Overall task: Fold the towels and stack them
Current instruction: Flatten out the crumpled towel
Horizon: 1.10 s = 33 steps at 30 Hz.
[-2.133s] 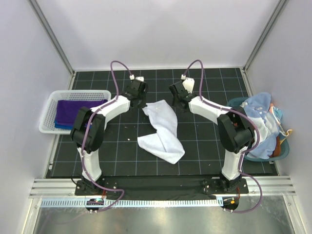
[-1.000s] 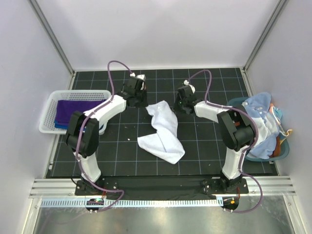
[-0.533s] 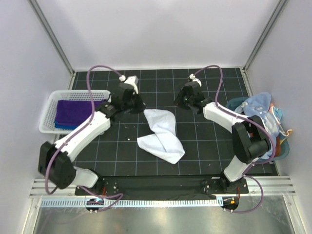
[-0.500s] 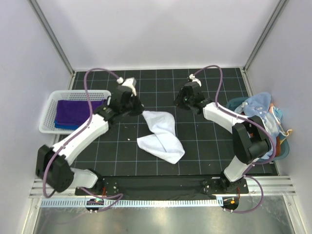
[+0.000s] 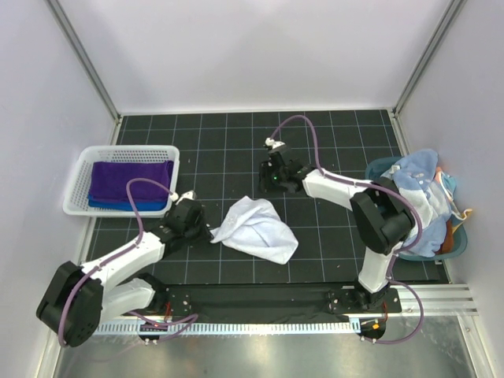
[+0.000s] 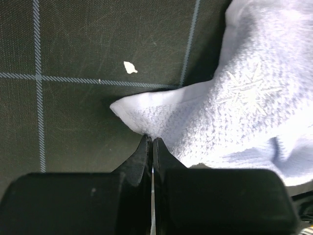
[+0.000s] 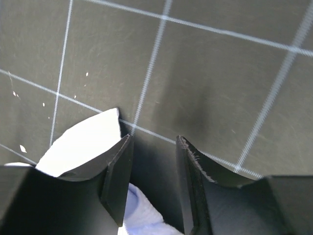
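Observation:
The white towel (image 5: 253, 228) lies bunched on the black mat mid-table. My left gripper (image 5: 208, 231) is low at its left tip and shut on that corner; in the left wrist view the shut jaws (image 6: 150, 140) pinch the towel's edge (image 6: 230, 107). My right gripper (image 5: 272, 186) hovers open just beyond the towel's far edge. In the right wrist view its jaws (image 7: 152, 147) stand apart over bare mat, with white cloth (image 7: 80, 142) beside the left finger. The purple towel (image 5: 130, 179) lies folded on the blue towel (image 5: 118, 204) in the basket.
The white perforated basket (image 5: 79, 169) stands at the left edge. A teal tub (image 5: 379, 165) heaped with light blue and white cloths (image 5: 421, 193) stands at the right. White walls and metal posts ring the mat.
My left gripper has swung from the far side to the near left, dragging the towel's corner with it; the towel is now bunched. My right gripper has moved left and nearer.

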{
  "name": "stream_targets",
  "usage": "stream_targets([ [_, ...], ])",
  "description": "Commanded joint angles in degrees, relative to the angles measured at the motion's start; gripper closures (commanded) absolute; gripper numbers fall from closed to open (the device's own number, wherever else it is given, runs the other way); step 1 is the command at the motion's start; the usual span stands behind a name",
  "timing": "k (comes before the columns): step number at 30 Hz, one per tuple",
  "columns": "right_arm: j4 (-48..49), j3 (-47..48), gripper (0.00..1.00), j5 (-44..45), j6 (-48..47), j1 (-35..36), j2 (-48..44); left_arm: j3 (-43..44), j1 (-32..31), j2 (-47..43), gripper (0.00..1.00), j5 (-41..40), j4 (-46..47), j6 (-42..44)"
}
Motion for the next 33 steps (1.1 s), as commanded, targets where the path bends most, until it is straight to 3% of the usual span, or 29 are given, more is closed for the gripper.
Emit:
stream_targets([
  [1, -1.1, 6.1, 0.52, -0.8, -5.9, 1.6, 2.1, -0.9, 0.2, -3.8, 1.0, -0.4, 5.2, -4.7],
  [13, -2.5, 12.1, 0.37, -11.6, -7.4, 6.1, 6.7, -0.9, 0.2, -3.5, 1.0, -0.4, 5.3, -4.2],
  [23, -9.9, 13.8, 0.32, -10.4, -13.3, 10.4, 10.2, -0.3, 0.3, -4.4, 1.0, -1.2, 4.7, -3.3],
  [26, -10.7, 13.9, 0.38, -9.0, -13.8, 10.9, 10.3, 0.6, 0.3, -4.5, 1.0, -1.8, 4.0, -2.6],
  [28, -10.6, 13.5, 0.55, -7.6, -13.3, 11.0, 9.4, 2.1, 0.3, -4.3, 1.0, -1.9, 3.5, -2.1],
  [29, -10.6, 13.4, 0.55, -6.7, -13.1, 11.0, 9.1, 2.1, 0.3, -4.2, 1.0, -1.9, 3.5, -1.7],
  [31, -10.8, 13.3, 0.77, -2.4, -12.1, 10.9, 7.4, 4.8, 0.3, -3.2, 1.0, -1.6, 3.3, 0.0],
  [32, -10.8, 13.3, 0.77, -0.2, -11.8, 10.9, 6.8, 5.8, 0.3, -2.8, 1.0, -1.6, 3.1, 0.7],
  [33, -10.9, 13.2, 0.83, 1.0, -11.4, 10.9, 6.0, 7.1, 0.2, -2.1, 1.0, -1.7, 2.9, 1.6],
])
